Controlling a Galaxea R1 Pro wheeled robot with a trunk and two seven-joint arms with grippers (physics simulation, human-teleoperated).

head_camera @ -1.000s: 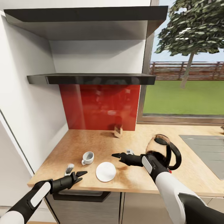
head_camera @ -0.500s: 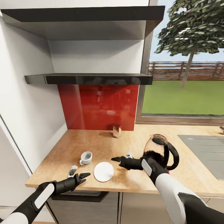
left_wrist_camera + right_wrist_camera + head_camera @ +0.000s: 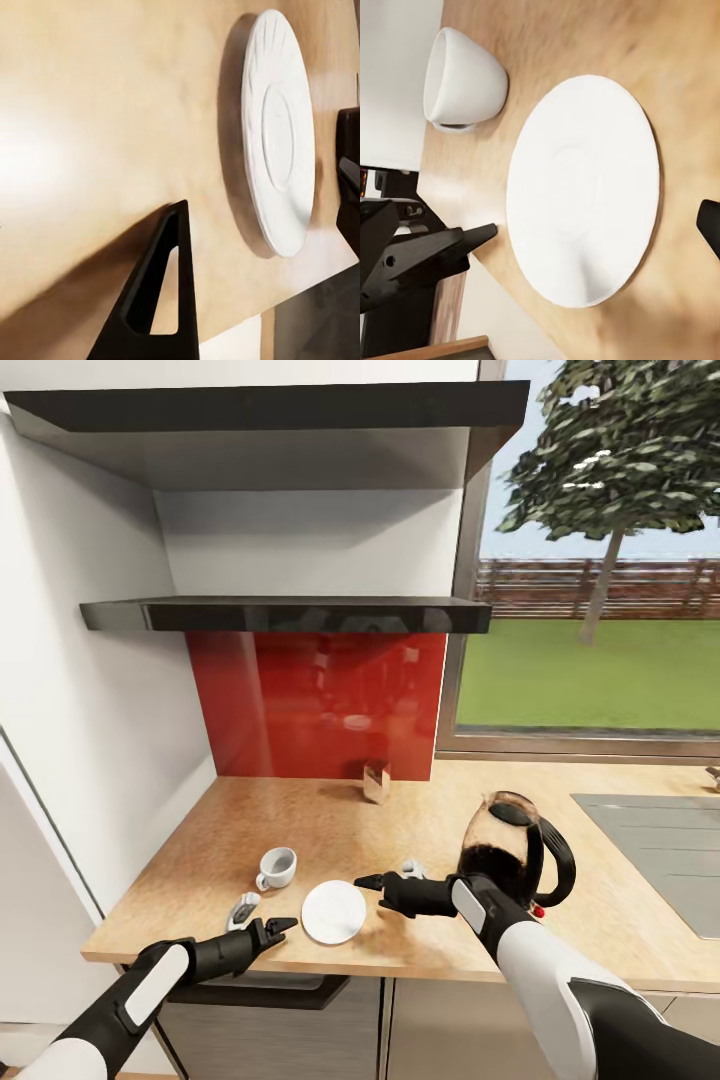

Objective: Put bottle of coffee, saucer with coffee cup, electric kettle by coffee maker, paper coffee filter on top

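The kitchen countertop [image 3: 330,830] carried three of the task's items at inspection. The saucer [image 3: 333,911] lay flat near the front edge, bare. The coffee cup [image 3: 278,867] stood apart from it, toward the left end, upright on the wood. The electric kettle [image 3: 515,850] stood to the right of the saucer, between it and the grey inset panel [image 3: 660,840]. A small brown box [image 3: 376,781] sat against the red splashback [image 3: 320,705].

The left gripper [image 3: 262,920] hovered at the front edge just left of the saucer, fingers spread and holding nothing. The right gripper [image 3: 385,878] hovered just right of the saucer, fingers likewise parted and empty.

Assessment: the cup had not yet been set on the saucer; that step appeared in hand. Coffee maker, coffee bottle and paper filter remained outstanding, so most of the task was judged unfinished.

No brand, label or legible writing was found.
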